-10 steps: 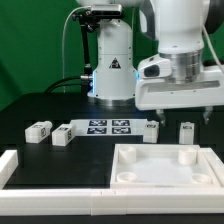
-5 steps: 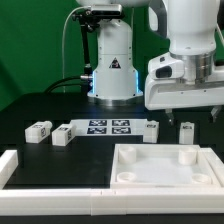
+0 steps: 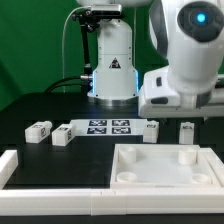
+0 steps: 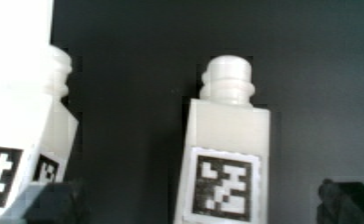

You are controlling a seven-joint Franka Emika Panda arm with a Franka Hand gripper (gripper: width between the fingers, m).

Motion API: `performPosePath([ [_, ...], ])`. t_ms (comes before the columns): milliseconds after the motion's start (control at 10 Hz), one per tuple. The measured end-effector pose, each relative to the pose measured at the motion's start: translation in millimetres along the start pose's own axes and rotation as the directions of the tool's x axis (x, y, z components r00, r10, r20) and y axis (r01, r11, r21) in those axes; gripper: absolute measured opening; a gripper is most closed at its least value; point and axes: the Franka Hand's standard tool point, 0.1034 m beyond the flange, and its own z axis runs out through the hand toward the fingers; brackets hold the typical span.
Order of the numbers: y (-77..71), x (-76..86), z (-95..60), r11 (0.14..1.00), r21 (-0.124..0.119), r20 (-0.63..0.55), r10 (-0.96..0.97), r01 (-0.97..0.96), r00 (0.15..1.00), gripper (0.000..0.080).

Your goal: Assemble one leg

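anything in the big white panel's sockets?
Nothing visible: the panel looks bare, its two far sockets empty. The near corners are visible at the front, and those sockets are empty too.

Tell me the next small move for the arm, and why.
Probably lower the open claw toward the leg centred in the wrist view. Its fingertips show apart on either side of that leg, clear of it, and nothing is held yet. A second leg lies close beside, so a straight descent seems safest.
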Motion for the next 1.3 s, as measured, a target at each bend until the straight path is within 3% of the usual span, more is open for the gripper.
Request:
performPosePath([
  [200,1.4,0.1,10.3,1.000,-0.010,0.195,0.003,-0.001,0.981,0.0649],
  [300,-1.5,7.0,14.3,1.000,-0.007,0.186,0.007,-0.006,0.983,0.0649],
  [800,-10.5,7.2,29.7,1.000,-0.021,0.169,-0.007,0.010,0.986,0.0649],
  [1000,-9.7,10.0,28.6,1.000,-0.016,0.158,-0.014,0.017,0.987,0.0394],
  [1100,-9.7,10.2,28.3,1.000,-0.016,0.157,-0.015,0.018,0.987,0.0394],
  [1200,-9.9,10.5,27.9,1.000,-0.016,0.156,-0.016,0.018,0.988,0.0287],
  [1300,-10.1,11.1,27.1,1.000,-0.015,0.155,-0.017,0.020,0.988,0.0287],
])
